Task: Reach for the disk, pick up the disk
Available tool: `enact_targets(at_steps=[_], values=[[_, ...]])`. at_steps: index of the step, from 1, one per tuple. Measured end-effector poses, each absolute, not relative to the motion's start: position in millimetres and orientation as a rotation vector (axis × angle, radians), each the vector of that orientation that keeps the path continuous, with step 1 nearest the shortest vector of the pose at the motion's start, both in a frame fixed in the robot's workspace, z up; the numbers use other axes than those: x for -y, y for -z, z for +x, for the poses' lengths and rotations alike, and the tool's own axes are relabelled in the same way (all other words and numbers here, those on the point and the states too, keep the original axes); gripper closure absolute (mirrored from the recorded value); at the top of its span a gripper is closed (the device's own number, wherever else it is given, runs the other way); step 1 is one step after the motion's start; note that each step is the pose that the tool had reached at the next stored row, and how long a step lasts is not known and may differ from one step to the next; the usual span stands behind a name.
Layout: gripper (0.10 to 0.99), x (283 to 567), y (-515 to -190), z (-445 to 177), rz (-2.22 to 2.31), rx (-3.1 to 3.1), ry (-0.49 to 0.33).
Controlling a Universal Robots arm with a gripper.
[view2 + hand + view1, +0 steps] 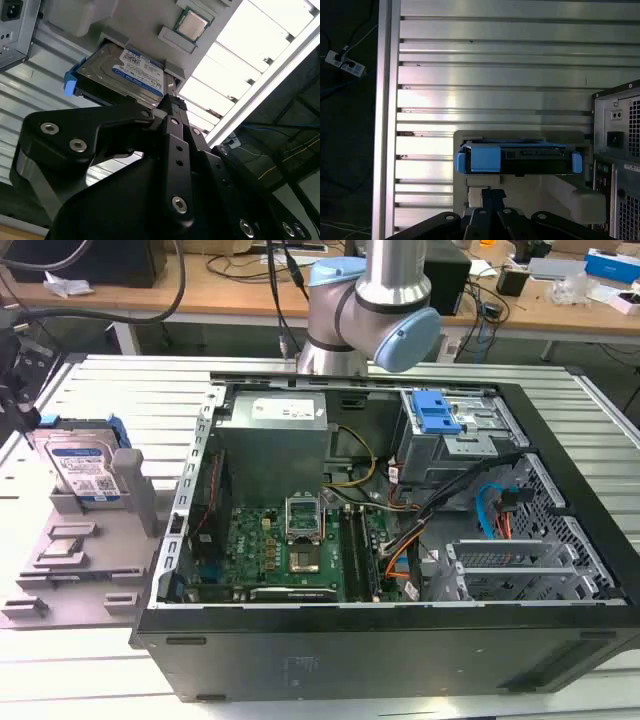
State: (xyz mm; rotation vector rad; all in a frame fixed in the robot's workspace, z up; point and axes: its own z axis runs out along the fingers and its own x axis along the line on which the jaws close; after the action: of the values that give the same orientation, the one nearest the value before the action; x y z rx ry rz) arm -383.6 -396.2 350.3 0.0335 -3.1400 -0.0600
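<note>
Gripper (493, 194) looks pressed together and empty, near the disk (520, 159), which stands on edge in a grey holder (140, 490) beside the computer case (400, 650). Likely stiff, heavyish and smooth, so pinch its flat faces.

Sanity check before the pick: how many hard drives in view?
1. The disk sits propped in the grey fixture at the exterior view's left, beside the computer case. The drive cage inside the case could hide another.
</note>
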Motion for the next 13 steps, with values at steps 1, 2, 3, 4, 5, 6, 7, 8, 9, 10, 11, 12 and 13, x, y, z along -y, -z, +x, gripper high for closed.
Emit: enact_targets(at_steps=[1, 2, 3, 4, 5, 6, 7, 8, 9, 10, 11, 12, 13], values=[[0.98, 396.1, -350.4, -383.7, 0.062, 3.139, 0.06], [0.98, 396.2, -350.3, -383.6, 0.09, 3.138, 0.06], [0.98, 396.2, -350.4, -383.6, 0.11, 3.137, 0.06], [0.98, 396.1, -350.3, -383.6, 0.12, 3.137, 0.06], [0.98, 396.2, -350.3, -383.6, 0.128, 3.136, 0.06], [0.98, 396.1, -350.3, -383.6, 0.143, 3.135, 0.06], [0.98, 396.1, -350.3, -383.6, 0.155, 3.135, 0.06], [0.98, 396.2, -350.3, -383.6, 0.161, 3.134, 0.06], [0.98, 396.1, -350.3, -383.6, 0.168, 3.134, 0.06], [0.98, 396.1, -350.3, -383.6, 0.176, 3.133, 0.06], [0.98, 396.1, -350.3, -383.6, 0.182, 3.133, 0.06], [0.98, 396.2, -350.3, -383.6, 0.2, 3.132, 0.06], [0.98, 396.2, -350.3, -383.6, 0.212, 3.131, 0.06]])
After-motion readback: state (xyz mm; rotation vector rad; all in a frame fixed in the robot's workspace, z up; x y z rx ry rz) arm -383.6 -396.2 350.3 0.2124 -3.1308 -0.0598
